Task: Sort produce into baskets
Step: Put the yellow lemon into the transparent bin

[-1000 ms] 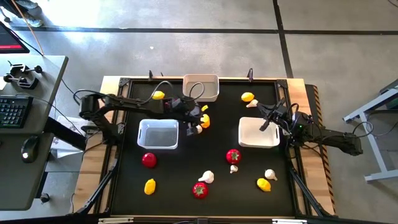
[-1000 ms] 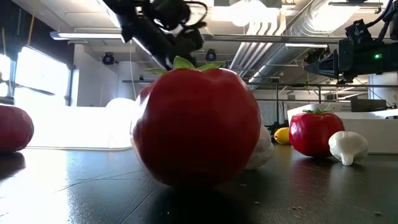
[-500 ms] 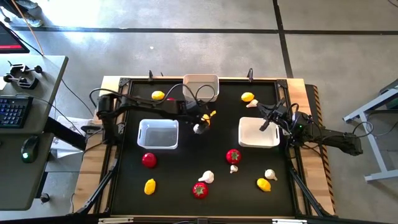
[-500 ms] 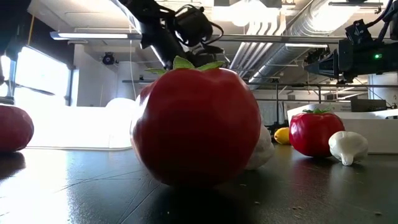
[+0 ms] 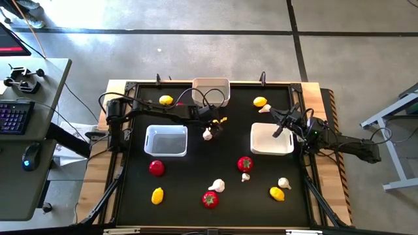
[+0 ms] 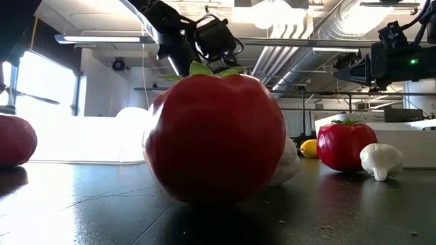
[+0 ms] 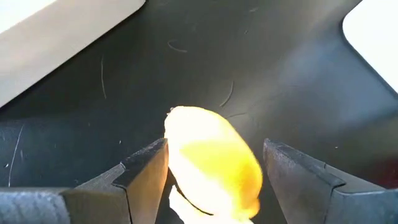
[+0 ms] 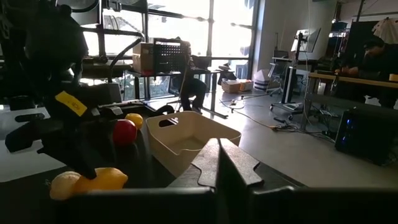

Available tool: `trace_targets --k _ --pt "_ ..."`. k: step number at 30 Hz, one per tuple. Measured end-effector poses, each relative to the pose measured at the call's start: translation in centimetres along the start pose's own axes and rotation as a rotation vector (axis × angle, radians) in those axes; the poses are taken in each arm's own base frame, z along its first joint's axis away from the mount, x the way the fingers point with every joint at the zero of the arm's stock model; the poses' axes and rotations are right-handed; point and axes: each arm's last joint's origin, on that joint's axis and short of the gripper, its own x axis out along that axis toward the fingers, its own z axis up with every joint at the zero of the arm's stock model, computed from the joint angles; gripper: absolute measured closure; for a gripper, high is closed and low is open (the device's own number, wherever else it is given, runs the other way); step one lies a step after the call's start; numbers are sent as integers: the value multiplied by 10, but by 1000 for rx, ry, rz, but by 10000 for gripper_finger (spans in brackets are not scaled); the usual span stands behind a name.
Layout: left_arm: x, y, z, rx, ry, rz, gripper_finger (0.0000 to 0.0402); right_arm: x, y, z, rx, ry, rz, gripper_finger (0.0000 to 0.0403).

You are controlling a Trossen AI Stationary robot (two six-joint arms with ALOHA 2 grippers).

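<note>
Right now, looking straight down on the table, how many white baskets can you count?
3. The far basket sits at the middle of the back edge, the left basket left of centre, the right basket right of centre. None appears hidden.

High view overhead, low view table-level — both share near tomato [image 6: 214, 136]

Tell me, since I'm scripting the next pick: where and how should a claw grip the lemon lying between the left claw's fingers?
Grip the lemon across its narrow middle, coming straight down from above. It lies on its side on the mat, long axis running between the fingers of the left claw, so the short width fits the open jaws and its tapered ends would likely slip.
</note>
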Motion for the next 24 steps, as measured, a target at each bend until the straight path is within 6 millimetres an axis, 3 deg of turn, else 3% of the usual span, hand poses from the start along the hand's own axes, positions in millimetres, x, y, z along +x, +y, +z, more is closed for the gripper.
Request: trace_targets --k 24 --pt "3 10 -5 113 63 73 151 0 0 0 0 0 0 402"
